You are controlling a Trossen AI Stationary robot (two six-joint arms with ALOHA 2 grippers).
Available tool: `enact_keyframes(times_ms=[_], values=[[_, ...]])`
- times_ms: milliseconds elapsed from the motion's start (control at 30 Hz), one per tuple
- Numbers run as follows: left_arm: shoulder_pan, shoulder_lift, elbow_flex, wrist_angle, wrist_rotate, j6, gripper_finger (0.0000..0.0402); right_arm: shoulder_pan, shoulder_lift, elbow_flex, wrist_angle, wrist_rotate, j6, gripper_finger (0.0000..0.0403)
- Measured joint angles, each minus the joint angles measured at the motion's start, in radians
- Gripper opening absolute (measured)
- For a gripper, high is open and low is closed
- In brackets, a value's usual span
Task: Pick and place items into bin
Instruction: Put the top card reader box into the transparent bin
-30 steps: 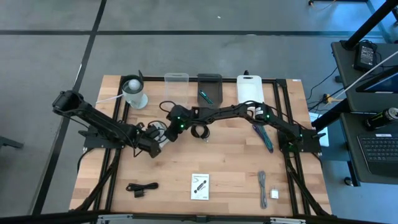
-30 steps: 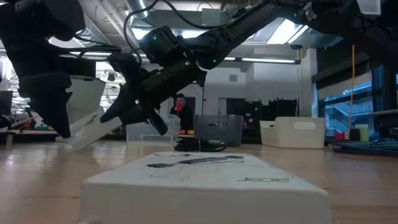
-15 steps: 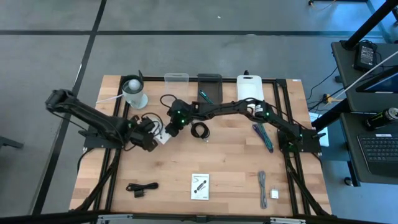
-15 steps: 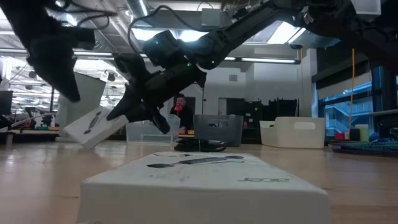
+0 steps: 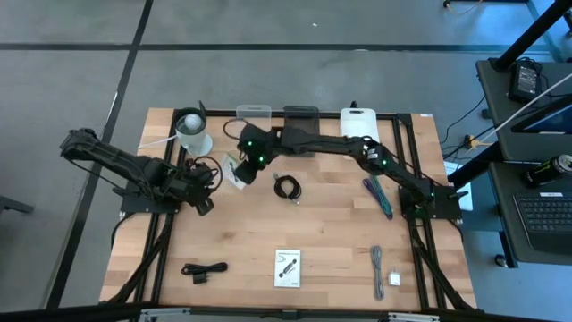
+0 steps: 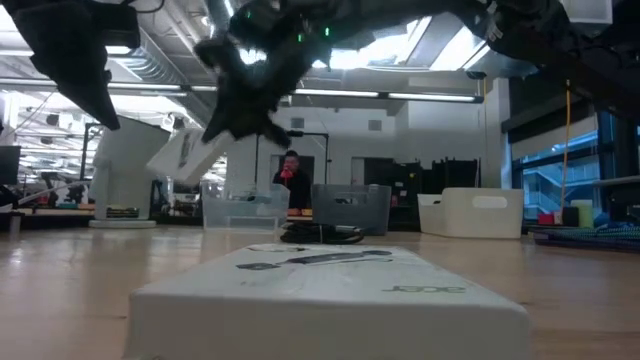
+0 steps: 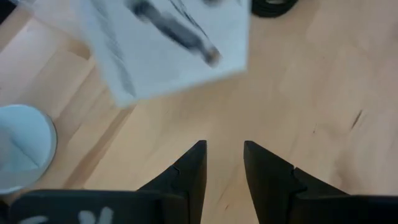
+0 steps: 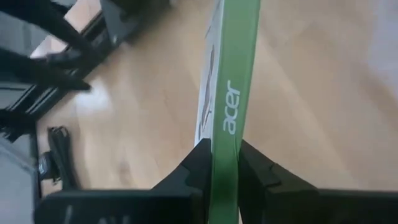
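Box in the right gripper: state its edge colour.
Green with white lettering on the box, clearest in the right wrist view.

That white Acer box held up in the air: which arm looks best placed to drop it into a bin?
The right. Its gripper already clamps the white box, near the clear bin. The left gripper has open, empty jaws.

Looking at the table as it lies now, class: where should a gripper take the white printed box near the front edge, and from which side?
The white printed box lies flat on the wooden table, clear of its neighbours. Probably best to come straight down and close the fingers across its two long edges near the middle, the narrower span.
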Motion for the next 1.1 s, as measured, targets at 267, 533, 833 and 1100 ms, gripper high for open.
enact_keyframes(times_ms=[267,533,833,1100], values=[[0.000,0.001,0.000,0.002,0.002,0.065,0.0102,-0.068,-0.144,-0.023,-0.063,0.082,-0.002,0.0048],[0.000,0.001,0.000,0.002,-0.030,0.190,0.0102,-0.122,-0.156,-0.023,-0.038,0.257,0.192,0.0048],[0.000,0.001,0.000,0.002,-0.106,0.266,0.0102,-0.170,-0.050,-0.024,0.045,0.301,0.400,0.0049],[0.000,0.001,0.000,0.002,-0.107,0.266,0.0102,-0.204,0.020,-0.024,0.105,0.331,0.530,0.0049]])
